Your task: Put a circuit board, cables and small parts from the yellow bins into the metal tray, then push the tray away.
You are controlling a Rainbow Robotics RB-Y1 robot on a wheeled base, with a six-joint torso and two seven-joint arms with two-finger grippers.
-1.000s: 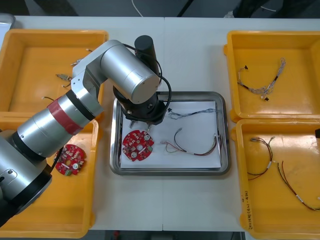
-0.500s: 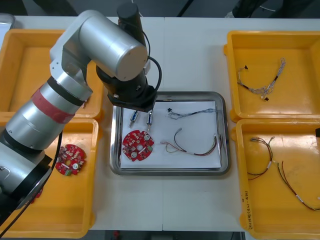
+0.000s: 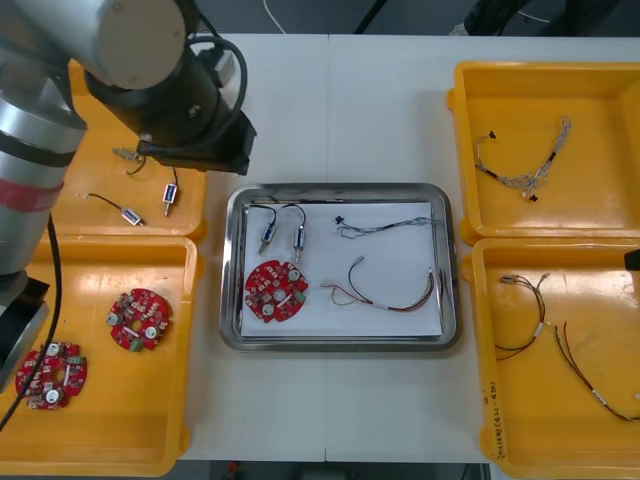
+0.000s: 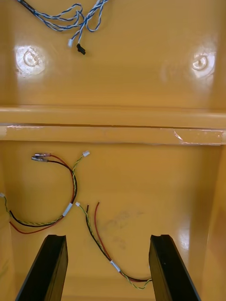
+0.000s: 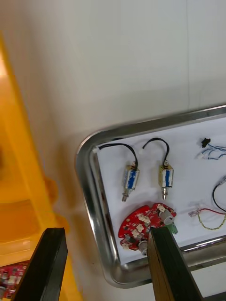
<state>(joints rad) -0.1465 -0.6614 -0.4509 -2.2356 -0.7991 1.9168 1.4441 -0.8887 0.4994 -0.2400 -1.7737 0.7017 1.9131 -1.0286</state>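
A light table (image 3: 390, 120), divided by a thin seam down its middle, is seen from above, and dark floor (image 3: 320, 14) is glimpsed beyond its far edge.

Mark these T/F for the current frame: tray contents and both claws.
1. The metal tray holds one red circuit board. True.
2. The left claw is shut on a small metal part. False: it is open and empty, above the tray's rim on the side of the left bins.
3. Two small metal parts lie in the tray beside the board. True.
4. The tray holds no cables. False: a blue and white cable and a red and yellow cable lie in it.
5. The right claw is open above a yellow bin with cables. True.
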